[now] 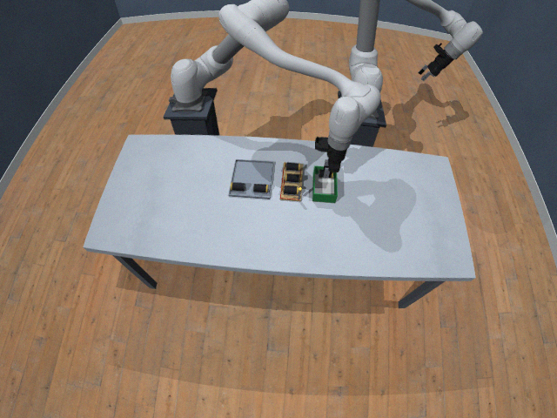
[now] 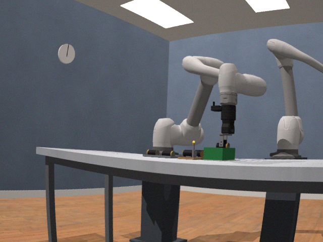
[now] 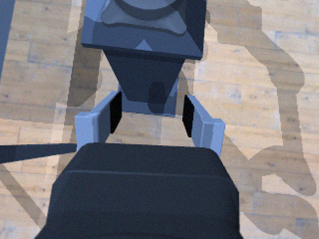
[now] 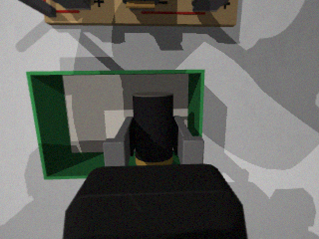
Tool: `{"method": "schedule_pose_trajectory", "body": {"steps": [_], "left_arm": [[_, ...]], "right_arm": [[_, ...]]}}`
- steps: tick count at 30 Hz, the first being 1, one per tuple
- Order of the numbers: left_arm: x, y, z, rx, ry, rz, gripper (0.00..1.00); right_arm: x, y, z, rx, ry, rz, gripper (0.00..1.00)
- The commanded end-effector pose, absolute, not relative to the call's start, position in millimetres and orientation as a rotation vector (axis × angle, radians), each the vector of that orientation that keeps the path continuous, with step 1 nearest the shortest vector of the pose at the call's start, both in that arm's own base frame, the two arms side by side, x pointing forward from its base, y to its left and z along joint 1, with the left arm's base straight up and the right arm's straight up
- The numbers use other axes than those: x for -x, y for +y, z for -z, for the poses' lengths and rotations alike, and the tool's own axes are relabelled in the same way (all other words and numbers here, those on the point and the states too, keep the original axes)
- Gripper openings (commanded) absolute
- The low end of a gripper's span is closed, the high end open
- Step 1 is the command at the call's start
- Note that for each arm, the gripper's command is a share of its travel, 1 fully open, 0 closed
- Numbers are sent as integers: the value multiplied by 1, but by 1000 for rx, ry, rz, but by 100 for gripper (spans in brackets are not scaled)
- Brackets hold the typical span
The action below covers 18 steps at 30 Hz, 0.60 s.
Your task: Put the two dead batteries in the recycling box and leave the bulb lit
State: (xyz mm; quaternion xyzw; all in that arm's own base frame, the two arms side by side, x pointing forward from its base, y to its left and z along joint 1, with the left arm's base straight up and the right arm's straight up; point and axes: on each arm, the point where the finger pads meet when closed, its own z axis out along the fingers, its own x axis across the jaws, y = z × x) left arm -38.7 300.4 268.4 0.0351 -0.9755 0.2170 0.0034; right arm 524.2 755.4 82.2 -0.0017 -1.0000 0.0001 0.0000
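Observation:
The green recycling box (image 1: 325, 197) (image 2: 212, 153) (image 4: 50, 124) stands upright. My right gripper (image 2: 223, 145) (image 4: 154, 127) is shut on a black battery (image 4: 153, 107), which lies level at the box's rim height, over one end of the opening. Three batteries (image 1: 293, 166) (image 1: 293, 178) (image 1: 290, 190) sit side by side in the holder board (image 1: 292, 198) (image 4: 140, 21). The bulb (image 1: 299, 189) (image 2: 193, 142) glows yellow on its post. Two batteries (image 1: 238, 186) (image 1: 260, 187) lie in the grey tray (image 1: 251, 168). My left gripper (image 1: 422, 74) (image 3: 153, 106) is open and empty, away from the table.
The holder board lies between the tray and the box, with the bulb post rising at its front corner near the box. The white table (image 1: 189, 216) extends on both sides. The left arm's pedestal (image 3: 145, 75) shows in the left wrist view.

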Motion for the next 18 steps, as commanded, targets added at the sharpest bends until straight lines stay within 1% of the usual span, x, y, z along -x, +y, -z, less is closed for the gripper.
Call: {"method": "schedule_pose_trajectory", "body": {"steps": [1,2,10,18], "left_arm": [[39,301,-269,-110,-3058,-678,100],[39,301,-269,-110,-3058,-678,100],[39,301,-269,-110,-3058,-678,100],[39,301,-269,-110,-3058,-678,100]], "right_arm": [[-525,756,-79,6,-3143,4,57],[-525,756,-79,6,-3143,4,57],[-525,756,-45,6,-3143,4,57],[-525,756,-39,6,-3143,4,57]]}}
